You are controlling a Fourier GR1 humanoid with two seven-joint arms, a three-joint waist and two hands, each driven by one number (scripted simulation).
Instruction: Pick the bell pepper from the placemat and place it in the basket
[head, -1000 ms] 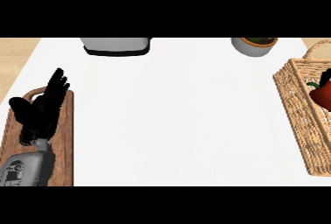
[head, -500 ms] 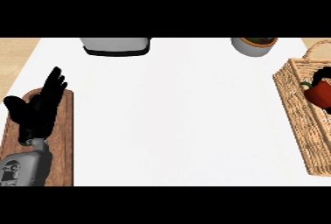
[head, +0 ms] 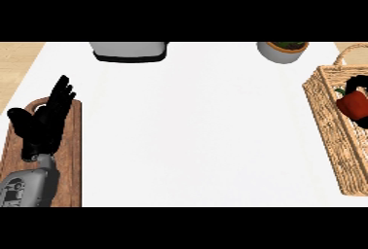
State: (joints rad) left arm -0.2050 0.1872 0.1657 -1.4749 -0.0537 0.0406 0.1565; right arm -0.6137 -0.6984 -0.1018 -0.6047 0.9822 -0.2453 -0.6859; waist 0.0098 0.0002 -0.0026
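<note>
The red bell pepper [head: 354, 104] is showing within the rim of the woven wicker basket [head: 323, 121] at the frame's right edge. The black right hand [head: 354, 83] is showing just above it, and its grip cannot be told. The black left hand [head: 45, 124] is resting open, fingers straight up, over the brown wooden board [head: 68, 165] at lower left. Marks on its grey forearm [head: 25, 187] are showing too small to read.

Bright, even light washes the white counter [head: 201, 126]; shadows barely show.
</note>
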